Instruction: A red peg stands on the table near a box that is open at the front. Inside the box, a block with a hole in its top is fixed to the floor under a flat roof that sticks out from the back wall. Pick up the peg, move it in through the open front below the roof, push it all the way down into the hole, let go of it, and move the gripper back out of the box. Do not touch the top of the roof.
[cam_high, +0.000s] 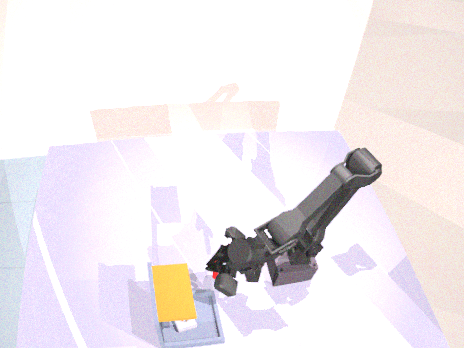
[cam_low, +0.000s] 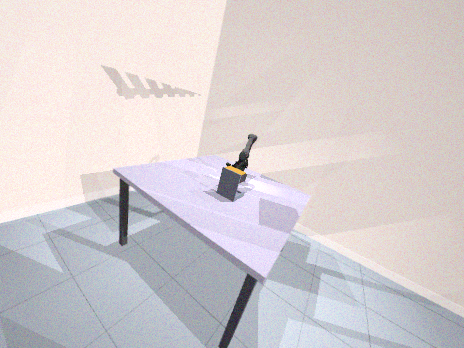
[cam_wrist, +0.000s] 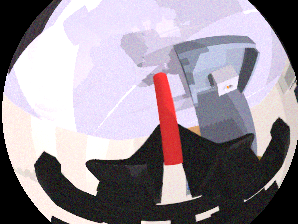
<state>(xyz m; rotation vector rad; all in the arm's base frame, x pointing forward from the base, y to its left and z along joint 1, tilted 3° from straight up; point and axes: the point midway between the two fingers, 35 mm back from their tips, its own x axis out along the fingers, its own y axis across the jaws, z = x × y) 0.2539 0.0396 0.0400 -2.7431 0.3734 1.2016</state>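
Note:
The red peg (cam_high: 216, 275) (cam_wrist: 168, 122) is held in my gripper (cam_high: 215, 267) (cam_wrist: 167, 127), which is shut on it. In the wrist view the peg's free end points away from the fingers, to the left of the box. The grey-blue box (cam_high: 220, 320) (cam_low: 228, 186) (cam_wrist: 215, 41) stands beside the gripper; peg and gripper are outside it. The flat orange roof (cam_high: 175, 292) (cam_low: 236, 171) covers part of the box. The white block (cam_high: 185, 325) (cam_wrist: 223, 79) shows partly past the roof's edge in the top view. Its hole is too small to make out clearly.
The pale lilac table (cam_high: 75, 200) (cam_low: 190, 215) carries the box and the dark arm (cam_high: 320, 200) (cam_low: 247, 150). The arm's base (cam_high: 294, 272) stands right of the box in the top view. Strong light patches and shadows cross the table.

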